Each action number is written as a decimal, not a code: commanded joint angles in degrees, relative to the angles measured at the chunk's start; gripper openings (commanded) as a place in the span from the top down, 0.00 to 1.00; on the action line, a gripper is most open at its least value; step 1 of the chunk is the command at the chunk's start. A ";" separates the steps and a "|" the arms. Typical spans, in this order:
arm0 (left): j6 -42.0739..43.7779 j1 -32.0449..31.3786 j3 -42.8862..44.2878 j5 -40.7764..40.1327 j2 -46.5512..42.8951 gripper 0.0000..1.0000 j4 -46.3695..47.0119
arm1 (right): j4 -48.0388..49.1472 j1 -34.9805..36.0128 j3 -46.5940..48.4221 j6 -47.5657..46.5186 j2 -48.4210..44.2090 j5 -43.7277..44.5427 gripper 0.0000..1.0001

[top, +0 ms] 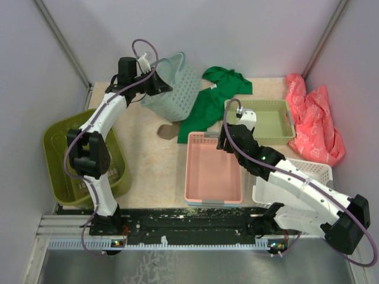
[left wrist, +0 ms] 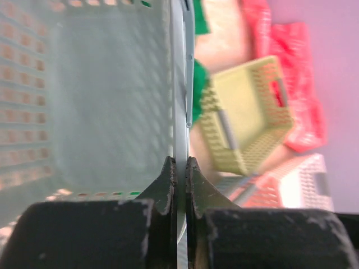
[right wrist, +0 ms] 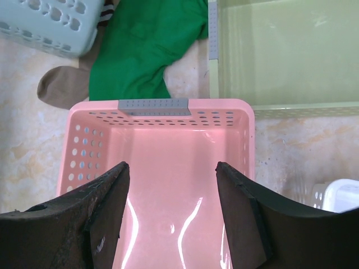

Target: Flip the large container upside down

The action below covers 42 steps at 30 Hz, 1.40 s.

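Observation:
The large container (top: pixel 59 148), a deep olive-green basket, stands upright at the table's left edge, partly hidden behind my left arm. My left gripper (top: pixel 160 87) is far from it, at the back of the table. It is shut on the thin rim of the tilted teal basket (top: pixel 177 89). In the left wrist view the rim runs straight between the closed fingertips of that gripper (left wrist: pixel 180 163), with the teal basket's (left wrist: pixel 101 101) inside on the left. My right gripper (right wrist: pixel 171 174) hangs open over the pink tray (right wrist: pixel 84 151), holding nothing.
A green cloth (top: pixel 213 100) and a brown sock (top: pixel 169 131) lie beside the teal basket. A yellow-green basket (top: pixel 269 121) sits at the back right, next to a red bag (top: pixel 314 118). A white basket (top: pixel 308 171) lies under my right arm.

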 commanded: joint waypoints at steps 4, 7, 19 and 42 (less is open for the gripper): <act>-17.67 5.38 -3.94 20.09 0.18 1.00 10.41 | 0.30 -0.37 0.38 0.81 -2.56 2.77 0.36; -15.42 9.31 -5.14 19.28 0.69 0.72 7.71 | 0.73 -0.33 -0.22 0.65 -2.90 2.57 0.36; 8.97 10.49 3.64 -16.72 -5.69 0.06 -17.11 | 1.29 -0.32 0.70 -0.39 -1.25 1.70 0.36; 6.29 2.46 31.56 -42.41 10.65 0.13 -14.74 | -0.71 -0.31 0.26 1.68 -2.60 -0.42 0.37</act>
